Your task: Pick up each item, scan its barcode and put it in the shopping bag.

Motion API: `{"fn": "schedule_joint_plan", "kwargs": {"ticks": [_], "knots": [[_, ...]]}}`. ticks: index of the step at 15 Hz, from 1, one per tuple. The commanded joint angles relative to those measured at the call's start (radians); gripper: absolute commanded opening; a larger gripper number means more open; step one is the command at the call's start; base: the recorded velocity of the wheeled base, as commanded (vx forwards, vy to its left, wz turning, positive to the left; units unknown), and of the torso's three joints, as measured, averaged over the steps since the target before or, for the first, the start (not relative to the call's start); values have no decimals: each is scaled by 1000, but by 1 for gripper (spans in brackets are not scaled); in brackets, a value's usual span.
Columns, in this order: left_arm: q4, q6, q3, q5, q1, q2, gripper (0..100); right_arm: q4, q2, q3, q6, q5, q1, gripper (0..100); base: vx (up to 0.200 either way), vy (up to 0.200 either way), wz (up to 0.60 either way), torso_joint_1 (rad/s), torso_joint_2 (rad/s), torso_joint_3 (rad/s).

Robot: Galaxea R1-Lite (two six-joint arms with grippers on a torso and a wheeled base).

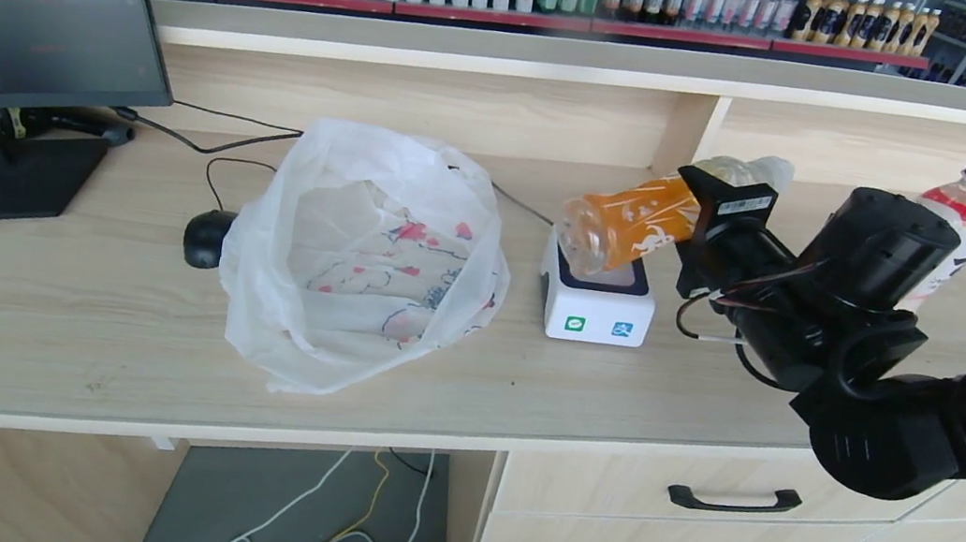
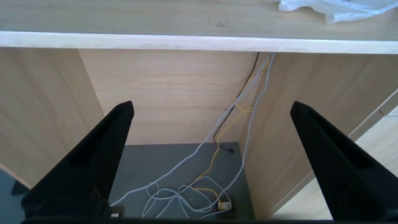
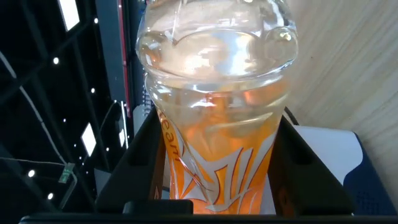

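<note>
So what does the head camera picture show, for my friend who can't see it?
The right gripper holds an orange drink bottle tipped sideways over a white scanner on a wooden counter. An open white shopping bag sits beside the scanner, and a red-labelled bottle stands farther right.

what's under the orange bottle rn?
The white scanner box on the counter. The orange bottle, tilted in the right tool, hangs base-first over its dark top window, covering most of it; contact can't be judged.

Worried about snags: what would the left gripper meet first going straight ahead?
Left gripper is open; likely the hanging cables under the counter, then the back panel, though depth is unclear.
</note>
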Motion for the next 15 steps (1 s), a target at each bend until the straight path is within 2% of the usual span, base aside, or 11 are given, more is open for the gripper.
{"fn": "schedule_joint_plan", "kwargs": {"ticks": [1,15], "knots": [[0,0,0,0,0,0,100,-1,4,9,0,0,1,0,0,0,0,0,0,0],[0,0,0,0,0,0,100,0,26,-20,29,17,-39,0,0,0,0,0,0,0]]}}
